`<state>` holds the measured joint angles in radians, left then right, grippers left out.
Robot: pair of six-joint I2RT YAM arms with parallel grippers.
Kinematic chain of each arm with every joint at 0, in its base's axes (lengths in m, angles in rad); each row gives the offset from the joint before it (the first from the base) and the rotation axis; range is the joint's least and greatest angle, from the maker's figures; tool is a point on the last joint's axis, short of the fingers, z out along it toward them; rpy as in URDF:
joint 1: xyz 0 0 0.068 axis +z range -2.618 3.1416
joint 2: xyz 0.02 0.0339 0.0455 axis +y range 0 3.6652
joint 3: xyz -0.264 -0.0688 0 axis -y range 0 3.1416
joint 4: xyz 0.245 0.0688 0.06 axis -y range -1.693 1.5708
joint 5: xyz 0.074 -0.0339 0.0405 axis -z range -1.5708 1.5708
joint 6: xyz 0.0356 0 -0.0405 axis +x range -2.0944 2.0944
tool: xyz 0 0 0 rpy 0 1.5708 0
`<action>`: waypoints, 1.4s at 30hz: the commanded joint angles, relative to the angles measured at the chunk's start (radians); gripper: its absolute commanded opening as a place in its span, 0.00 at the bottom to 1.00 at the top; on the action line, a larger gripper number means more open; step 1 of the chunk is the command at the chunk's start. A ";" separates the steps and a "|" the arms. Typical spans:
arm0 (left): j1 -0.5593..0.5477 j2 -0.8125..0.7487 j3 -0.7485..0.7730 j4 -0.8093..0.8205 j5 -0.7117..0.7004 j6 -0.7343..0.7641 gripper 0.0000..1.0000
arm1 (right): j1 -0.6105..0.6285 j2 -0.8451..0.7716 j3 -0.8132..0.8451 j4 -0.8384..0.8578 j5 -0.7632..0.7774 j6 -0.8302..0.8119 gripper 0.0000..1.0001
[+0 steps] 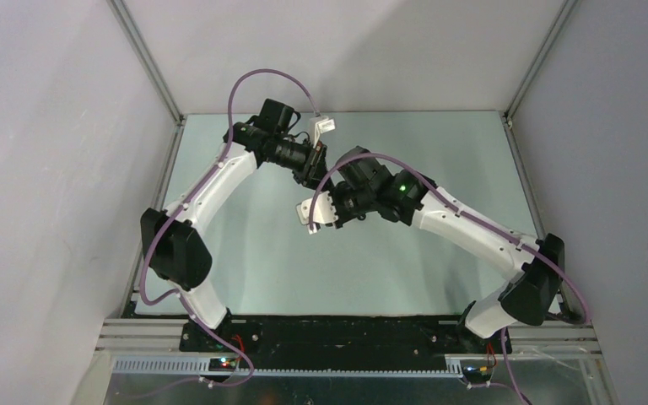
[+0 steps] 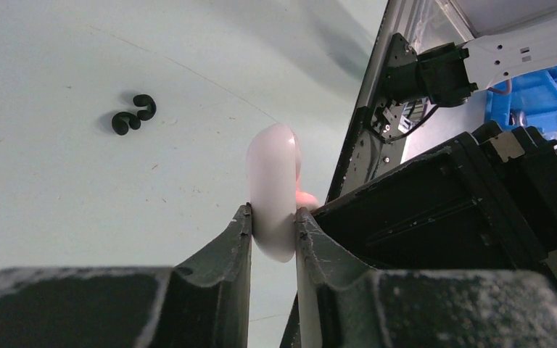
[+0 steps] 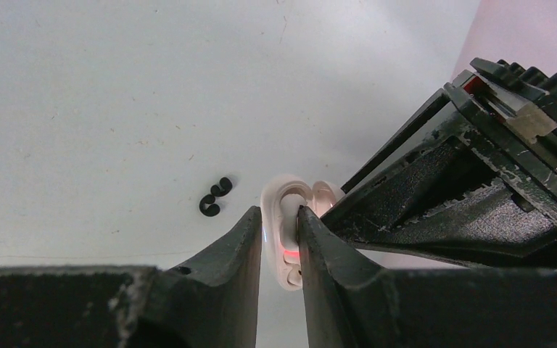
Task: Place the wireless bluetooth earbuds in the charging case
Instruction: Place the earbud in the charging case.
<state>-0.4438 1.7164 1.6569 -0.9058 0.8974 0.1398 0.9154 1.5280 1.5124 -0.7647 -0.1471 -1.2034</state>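
My left gripper (image 2: 273, 212) is shut on a white oval charging case (image 2: 274, 174), held edge-on above the table. In the right wrist view the case (image 3: 275, 217) is open, with a red light inside and a white earbud (image 3: 290, 217) in its upper cavity. My right gripper (image 3: 278, 212) is opening at the case's open half, one fingertip against that bud. Two black earbuds (image 2: 133, 114) lie together on the table beyond the case; they also show in the right wrist view (image 3: 213, 198). In the top view the left gripper (image 1: 314, 173) and right gripper (image 1: 325, 201) meet mid-table and hide the case.
The pale green table (image 1: 253, 253) is boxed in by grey walls and an aluminium frame rail (image 2: 368, 109). A blue bin (image 2: 533, 98) stands outside the frame. A purple cable with a white connector (image 1: 325, 125) hangs over the left wrist.
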 commanded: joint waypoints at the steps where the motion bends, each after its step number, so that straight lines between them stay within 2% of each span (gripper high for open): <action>1: -0.017 -0.018 0.015 -0.044 0.083 -0.008 0.00 | -0.001 -0.049 -0.008 0.178 0.022 -0.021 0.30; 14: -0.016 -0.010 0.010 -0.045 0.104 -0.016 0.00 | -0.007 -0.057 -0.050 0.232 -0.021 -0.029 0.32; 28: -0.016 -0.008 0.009 -0.044 0.107 -0.020 0.00 | -0.013 -0.082 -0.070 0.306 -0.023 -0.061 0.40; 32: -0.017 -0.009 0.008 -0.044 0.104 -0.021 0.00 | -0.015 -0.127 -0.064 0.289 -0.091 -0.050 0.44; 36: -0.015 -0.013 0.008 -0.045 0.095 -0.016 0.00 | -0.062 -0.206 -0.004 0.223 -0.235 0.068 0.51; 40: -0.008 -0.010 0.013 -0.044 0.093 0.000 0.00 | -0.155 -0.289 0.054 0.181 -0.382 0.316 0.55; 42: -0.004 -0.004 0.021 -0.045 0.096 0.000 0.00 | -0.198 -0.343 0.029 0.232 -0.388 0.474 0.56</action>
<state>-0.4496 1.7168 1.6569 -0.9367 0.9497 0.1368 0.7895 1.3098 1.5009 -0.5991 -0.4133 -1.0252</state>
